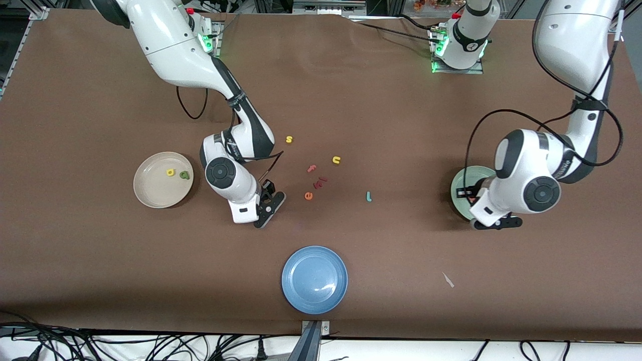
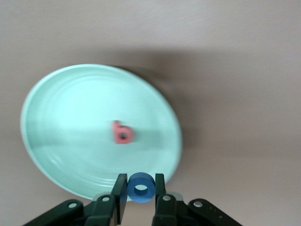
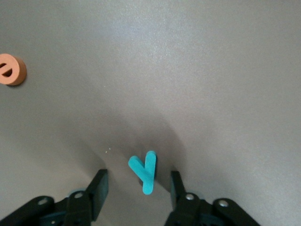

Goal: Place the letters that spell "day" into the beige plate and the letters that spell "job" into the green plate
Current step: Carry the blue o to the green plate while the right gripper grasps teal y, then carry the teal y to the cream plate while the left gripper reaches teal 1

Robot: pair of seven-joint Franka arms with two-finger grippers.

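Observation:
My left gripper point(image 2: 140, 178) is shut on the blue o point(image 2: 140, 188), held over the rim of the green plate point(image 2: 70, 117), where the pinkish-red b point(image 2: 122, 133) lies. In the front view that gripper point(image 1: 494, 222) hangs at the plate's point(image 1: 464, 183) edge. My right gripper point(image 3: 138, 177) is low at the table and open, with the teal y point(image 3: 145, 172) lying between its fingers, untouched. Seen from the front, this gripper point(image 1: 271, 205) hides the y. The beige plate point(image 1: 155, 193) holds the yellow d point(image 1: 170, 172) and green a point(image 1: 185, 175). The teal l point(image 1: 368, 196) lies mid-table.
Loose letters lie mid-table: orange e point(image 1: 308, 196), pink f point(image 1: 312, 168), yellow u point(image 1: 336, 160), yellow s point(image 1: 289, 139) and a small reddish letter point(image 1: 322, 179). A blue plate point(image 1: 314, 279) sits near the table's front edge, with a white scrap point(image 1: 448, 280) toward the left arm's end.

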